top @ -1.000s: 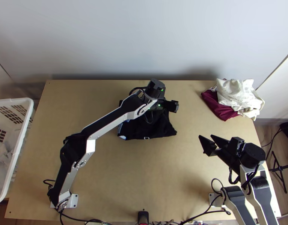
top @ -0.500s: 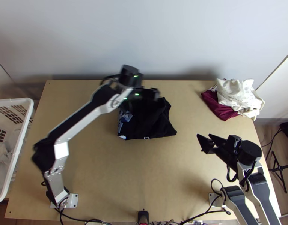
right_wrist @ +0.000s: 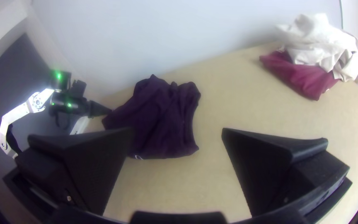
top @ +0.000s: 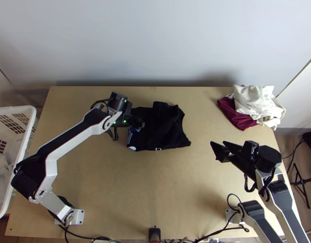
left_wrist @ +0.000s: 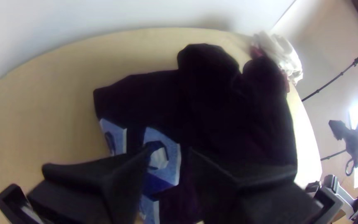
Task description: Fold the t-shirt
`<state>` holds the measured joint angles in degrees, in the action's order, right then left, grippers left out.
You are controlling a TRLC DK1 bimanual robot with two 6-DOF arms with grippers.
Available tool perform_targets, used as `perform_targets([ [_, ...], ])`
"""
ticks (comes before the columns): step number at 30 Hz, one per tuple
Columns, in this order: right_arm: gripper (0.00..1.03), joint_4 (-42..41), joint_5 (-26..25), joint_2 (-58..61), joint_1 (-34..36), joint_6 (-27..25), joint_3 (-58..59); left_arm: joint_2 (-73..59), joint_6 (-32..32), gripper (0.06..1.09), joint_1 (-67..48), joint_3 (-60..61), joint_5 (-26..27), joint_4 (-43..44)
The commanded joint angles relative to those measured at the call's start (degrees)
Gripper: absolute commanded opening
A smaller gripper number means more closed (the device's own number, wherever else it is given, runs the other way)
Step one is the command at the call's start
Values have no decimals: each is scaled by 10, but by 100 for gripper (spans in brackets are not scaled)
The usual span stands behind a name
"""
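A black t-shirt lies bunched into a rough compact shape near the table's middle, a blue and white print at its left side. My left gripper is over the shirt's left part; in the left wrist view the left gripper has a gap between its fingers, with the print beyond them. Away from the shirt, toward the table's right side, my right gripper stands open and holds nothing. Its two fingers are wide apart in the right wrist view, where the right gripper has the shirt farther off.
A white cloth lies on a dark red cloth at the table's back right corner. A white basket stands along the left edge. Bare wood lies in front of the shirt.
My left gripper has moved left across the shirt, uncovering its upper and right parts. The right gripper has shifted slightly up and left. The shirt looks unmoved.
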<state>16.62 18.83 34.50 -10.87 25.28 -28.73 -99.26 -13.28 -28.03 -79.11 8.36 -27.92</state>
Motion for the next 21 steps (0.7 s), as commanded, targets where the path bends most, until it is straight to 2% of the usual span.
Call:
perform_targets([
  [1,98,6,-1,12,-3,-2,-19,-10,13,12,18,54,-2,23],
  [11,98,17,-1,10,-2,-6,-20,-24,-18,10,-26,62,-2,108],
  [21,98,51,-1,-33,1,-15,-2,-78,-35,10,-84,5,-8,116],
])
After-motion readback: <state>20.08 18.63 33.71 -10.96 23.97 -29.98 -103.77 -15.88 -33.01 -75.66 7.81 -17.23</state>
